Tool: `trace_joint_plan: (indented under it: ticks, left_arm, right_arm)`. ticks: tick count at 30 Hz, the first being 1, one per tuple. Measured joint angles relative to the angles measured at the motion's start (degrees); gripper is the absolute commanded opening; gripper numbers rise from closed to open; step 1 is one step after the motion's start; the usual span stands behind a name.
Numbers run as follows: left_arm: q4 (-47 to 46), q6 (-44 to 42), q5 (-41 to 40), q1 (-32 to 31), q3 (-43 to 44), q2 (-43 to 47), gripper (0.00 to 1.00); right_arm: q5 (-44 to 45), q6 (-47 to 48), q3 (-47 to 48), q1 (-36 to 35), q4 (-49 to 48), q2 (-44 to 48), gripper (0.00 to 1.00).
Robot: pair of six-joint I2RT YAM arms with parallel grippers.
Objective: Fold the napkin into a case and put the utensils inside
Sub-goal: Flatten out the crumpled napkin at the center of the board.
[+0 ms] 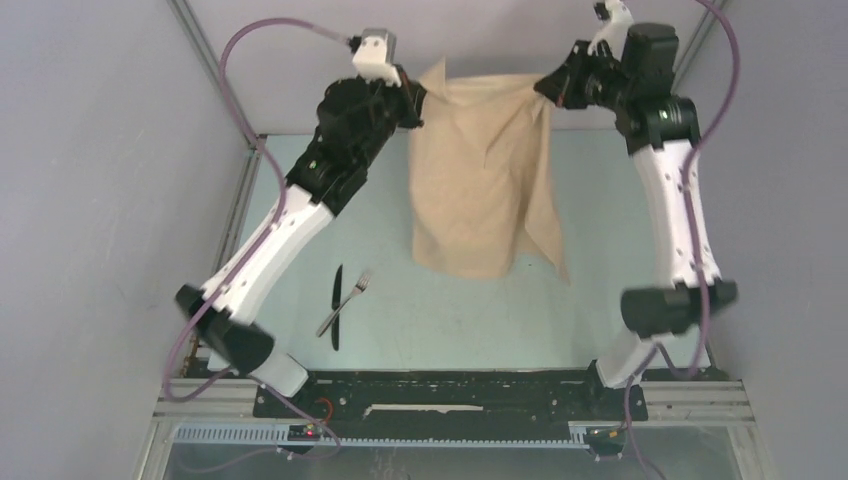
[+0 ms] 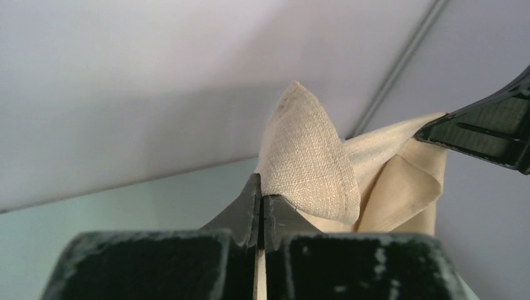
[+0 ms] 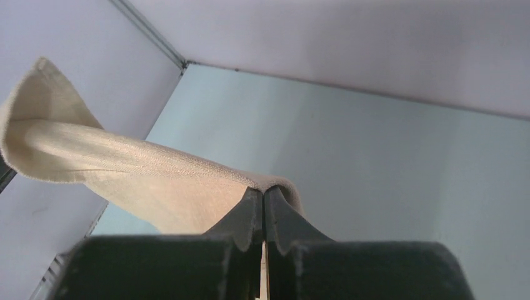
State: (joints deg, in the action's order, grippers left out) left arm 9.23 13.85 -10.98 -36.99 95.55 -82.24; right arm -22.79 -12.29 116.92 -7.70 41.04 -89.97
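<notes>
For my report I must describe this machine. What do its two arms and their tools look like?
The left arm and right arm have long white segments and black joints. A purple cable runs along each. The left tool and right tool each have two black, tapering fingers.

Left arm (image 1: 265, 245) and right arm (image 1: 685, 215): white links, black joints, purple cables (image 1: 232, 70), green lights (image 1: 661, 112).

one high, two close

top camera looks down from behind the arm bases (image 1: 285, 375) over the table (image 1: 450, 320). wrist cameras sit just behind the left hand (image 2: 259, 187) and right hand (image 3: 264, 194), looking along them; all share the napkin (image 1: 480, 190)
</notes>
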Motion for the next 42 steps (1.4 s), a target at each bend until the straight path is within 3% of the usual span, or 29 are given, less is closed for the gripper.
trace_joint_plan:
  ticks: [4, 6, 8, 10, 13, 17, 20, 21, 22, 23, 24, 25, 27, 28, 30, 32, 34, 36, 39, 42]
  left_arm:
    - [0.5, -3.0, 2.6, 4.0, 18.0, -15.3, 0.0]
    - [1.1, -4.5, 3.6, 4.4, 25.9, -21.0, 0.0]
    - [1.5, -5.4, 4.8, 4.4, 29.7, -23.7, 0.0]
    - [1.5, -5.7, 5.8, 4.3, 29.5, -23.8, 0.0]
    - [-3.1, -5.5, 5.6, 4.3, 18.5, -18.2, 0.0]
    - [-9.5, -1.4, 2.5, 4.3, -4.3, -5.9, 0.0]
    - [-13.4, 4.9, -0.4, 5.0, -21.1, 3.7, 0.0]
    - [-14.9, 7.3, -1.0, 5.3, -27.6, 7.4, 0.0]
    - [-15.9, 9.7, -1.6, 5.4, -34.4, 11.0, 0.03]
    - [-16.3, 12.0, -2.0, 5.3, -40.5, 14.3, 0.12]
    - [-16.7, 14.3, -2.0, 4.9, -46.4, 17.1, 0.39]
    - [-16.2, 16.1, -2.2, 4.5, -51.2, 19.2, 0.55]
    - [-12.7, 19.6, -2.4, 3.5, -58.3, 22.6, 0.82]
    - [-9.2, 22.6, -2.6, 3.0, -62.7, 25.8, 0.88]
    - [-3.0, 25.3, -2.9, 2.2, -68.7, 33.8, 0.98]
    - [4.3, 27.8, -3.1, 1.7, -73.5, 46.3, 1.0]
    - [10.8, 29.0, -3.9, 1.7, -74.5, 58.4, 1.0]
    - [12.7, 29.3, -4.4, 1.6, -73.4, 64.4, 1.0]
    - [14.0, 29.7, -4.6, 1.7, -70.5, 63.6, 0.99]
    - [14.0, 29.9, -3.5, 1.7, -67.5, 55.1, 0.99]
  right_arm:
    - [-5.7, -0.2, 26.7, 4.3, 4.9, -21.1, 0.0]
    - [-8.5, -0.7, 35.6, 6.5, 5.9, -27.0, 0.0]
    - [-11.4, -1.3, 34.4, 8.3, 5.6, -26.5, 0.0]
    - [-13.7, -1.4, 24.9, 9.3, 2.4, -21.1, 0.0]
    - [-15.0, 0.1, 13.8, 8.7, 1.7, -12.7, 0.0]
    - [-15.0, 5.1, 10.2, 3.9, 6.5, -8.0, 0.0]
    - [-13.3, 8.5, 0.7, -2.1, 10.8, -4.3, 0.0]
    - [-11.8, 8.9, -6.0, -4.6, 11.2, -2.5, 0.03]
    - [-10.8, 8.9, -11.8, -6.3, 11.0, -1.1, 0.16]
    - [-9.4, 8.5, -19.9, -8.5, 9.9, 0.8, 0.37]
    - [-7.8, 7.7, -28.1, -10.5, 8.6, 2.4, 0.64]
    - [-5.8, 6.5, -36.7, -12.6, 7.2, 3.8, 0.76]
    - [-3.5, 4.2, -50.9, -15.4, 5.4, 5.6, 0.84]
    - [-2.8, 3.0, -58.4, -16.4, 4.2, 6.8, 0.88]
    - [-2.2, 0.5, -68.1, -16.9, 4.1, 10.1, 0.97]
    - [-2.0, -3.0, -73.4, -15.5, 4.0, 16.8, 1.0]
    - [-1.7, -6.6, -74.1, -12.5, 1.5, 25.5, 1.0]
    - [-0.3, -9.9, -73.0, -8.9, -3.5, 30.5, 1.0]
    - [2.7, -14.6, -70.6, -2.6, -9.8, 29.3, 0.98]
    - [6.6, -18.7, -67.5, 1.2, -11.2, 21.5, 0.98]
